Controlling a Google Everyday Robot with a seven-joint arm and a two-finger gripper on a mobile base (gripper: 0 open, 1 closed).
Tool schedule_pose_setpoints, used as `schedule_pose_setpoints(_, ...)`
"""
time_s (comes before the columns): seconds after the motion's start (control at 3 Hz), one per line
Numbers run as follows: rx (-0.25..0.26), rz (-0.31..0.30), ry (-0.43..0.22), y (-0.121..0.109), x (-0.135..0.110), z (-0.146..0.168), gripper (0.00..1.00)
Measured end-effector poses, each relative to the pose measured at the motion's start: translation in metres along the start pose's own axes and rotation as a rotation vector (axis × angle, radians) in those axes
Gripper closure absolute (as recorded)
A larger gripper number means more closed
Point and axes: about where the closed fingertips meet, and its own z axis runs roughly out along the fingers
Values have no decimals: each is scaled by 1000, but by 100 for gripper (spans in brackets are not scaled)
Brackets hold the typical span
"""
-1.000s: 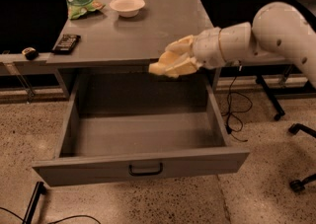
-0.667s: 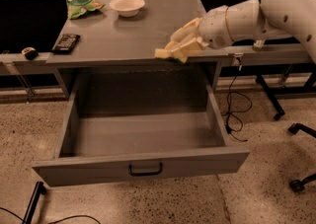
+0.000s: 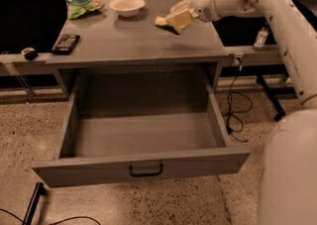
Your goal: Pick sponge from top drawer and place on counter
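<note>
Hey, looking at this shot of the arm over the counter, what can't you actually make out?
All in the camera view.
Sponge in the gripper above the counter: the gripper covers part of it.
Top drawer: it hides the floor beneath it.
Arm: cut off by the right and bottom edges.

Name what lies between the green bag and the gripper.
Camera view: the white bowl, on the counter; the green bag lies left of it, the gripper hovers over the counter's right side.
</note>
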Motion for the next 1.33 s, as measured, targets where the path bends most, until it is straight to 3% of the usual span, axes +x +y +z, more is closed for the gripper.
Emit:
schedule_pose_setpoints(0.33, 87, 24, -16, -39, -5, 20, 100)
schedule_pose_setpoints(0.67, 142, 75, 22, -56, 16, 52, 73)
schedule_pose_setpoints(1.0, 75, 111, 52, -37, 38, 83, 50)
schedule_pose_setpoints(1.33, 74, 111, 52, -36, 38, 83, 26)
